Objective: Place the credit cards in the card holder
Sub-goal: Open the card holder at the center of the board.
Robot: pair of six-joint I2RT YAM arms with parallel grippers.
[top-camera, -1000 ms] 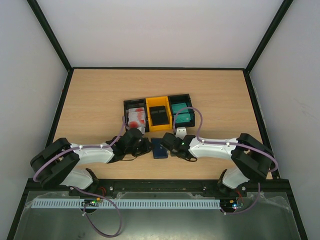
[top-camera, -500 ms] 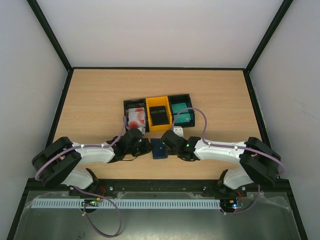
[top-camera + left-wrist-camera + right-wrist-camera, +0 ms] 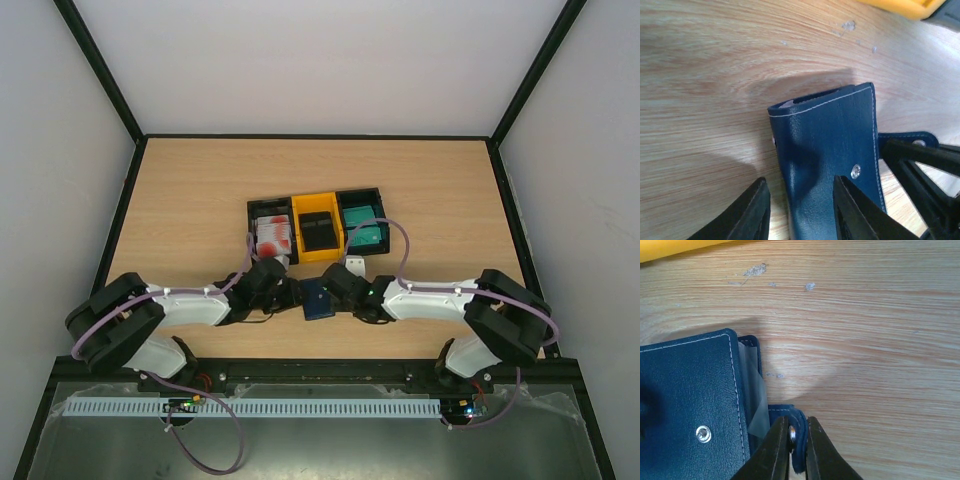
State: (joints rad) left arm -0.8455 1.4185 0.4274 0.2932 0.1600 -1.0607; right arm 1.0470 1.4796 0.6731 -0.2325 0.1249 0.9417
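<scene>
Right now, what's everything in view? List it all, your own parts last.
Table: one, light wood, under everything.
White-red cards: one stack, in left black bin.
Black cards: one stack, in middle yellow bin.
Teal cards: one stack, in right black bin.
Card holder: one, navy, on table before the yellow bin.
Left pincer: one, black, open, astride the holder's edge.
Right pincer: one, black, shut on the snap tab.

left gripper (image 3: 801, 186) spread, right gripper (image 3: 798, 429) pinching card holder (image 3: 690, 390)
</scene>
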